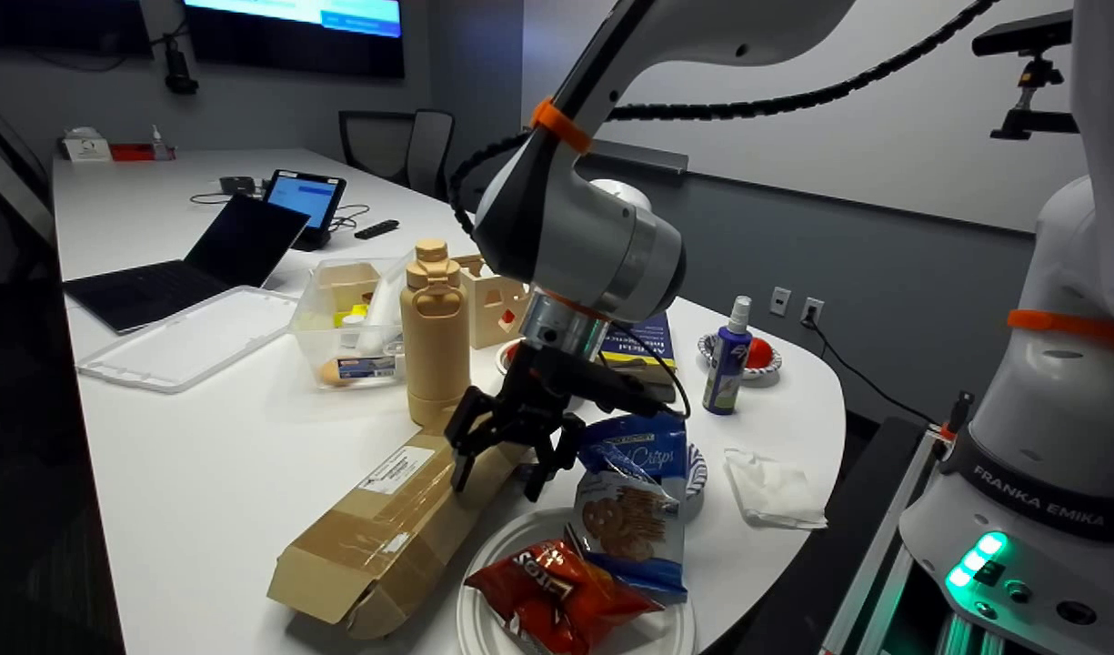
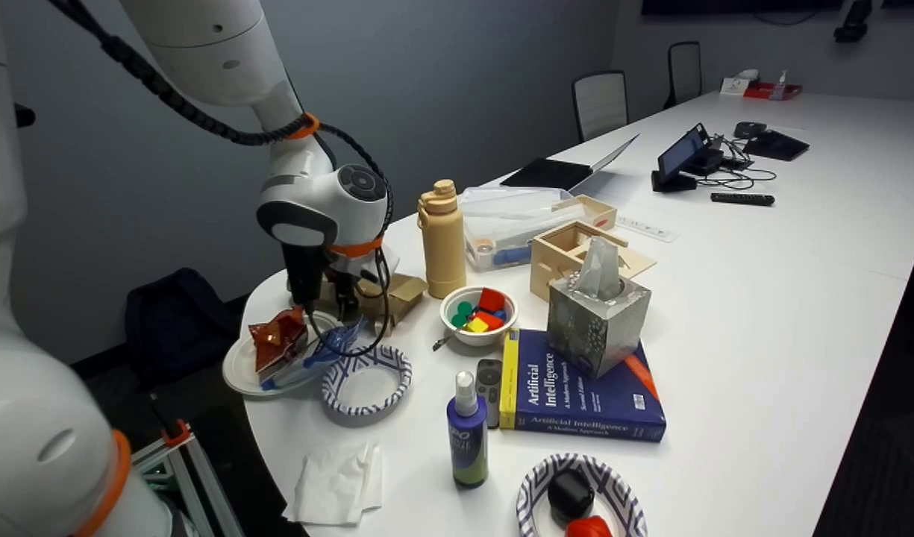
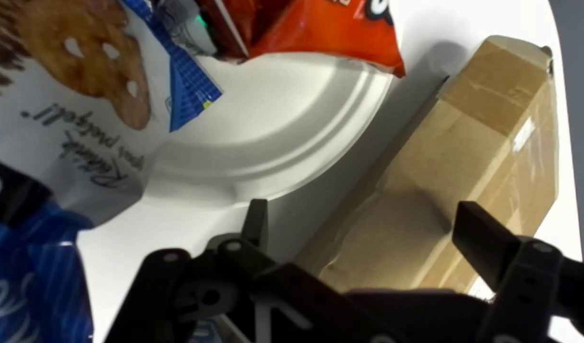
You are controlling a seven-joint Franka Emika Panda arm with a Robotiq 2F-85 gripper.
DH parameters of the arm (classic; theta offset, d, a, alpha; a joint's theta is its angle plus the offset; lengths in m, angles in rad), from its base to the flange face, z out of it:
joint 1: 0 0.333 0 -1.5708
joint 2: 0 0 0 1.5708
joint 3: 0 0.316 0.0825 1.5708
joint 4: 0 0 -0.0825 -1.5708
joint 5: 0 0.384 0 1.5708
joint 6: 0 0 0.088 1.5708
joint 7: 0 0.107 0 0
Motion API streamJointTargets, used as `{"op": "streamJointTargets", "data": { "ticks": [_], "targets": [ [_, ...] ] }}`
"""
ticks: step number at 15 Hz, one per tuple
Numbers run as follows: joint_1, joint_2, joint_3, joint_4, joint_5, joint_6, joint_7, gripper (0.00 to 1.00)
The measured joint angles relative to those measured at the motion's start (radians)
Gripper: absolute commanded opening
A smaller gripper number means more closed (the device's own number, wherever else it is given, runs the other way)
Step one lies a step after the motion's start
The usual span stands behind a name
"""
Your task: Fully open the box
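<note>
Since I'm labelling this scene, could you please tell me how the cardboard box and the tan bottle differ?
The cardboard box lies flat, while the tan bottle stands upright. The cardboard box is angular, with a white label; the tan bottle is rounded, with a cap. Both rest on the white table.

Table [image 1: 211,491]: was white, curved at my end (I leaned over it).
Brown box [image 1: 402,514]: lay beside the white plate [image 3: 272,114].
Tan bottle [image 1: 436,337]: stood upright.
Book [image 2: 576,399]: lay flat.
</note>
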Motion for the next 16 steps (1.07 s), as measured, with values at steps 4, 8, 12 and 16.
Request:
{"op": "streamJointTargets", "data": {
  "ticks": [4, 8, 12, 16],
  "targets": [
    [0.000, 0.007, 0.000, 0.009, 0.047, 0.006, -0.034, 1.00],
    [0.000, 0.023, 0.000, 0.023, 0.093, 0.006, -0.070, 1.00],
    [-0.002, 0.032, 0.000, 0.038, 0.132, 0.006, -0.107, 1.00],
    [-0.002, 0.032, 0.000, 0.049, 0.158, 0.026, -0.133, 1.00]
  ]
}}
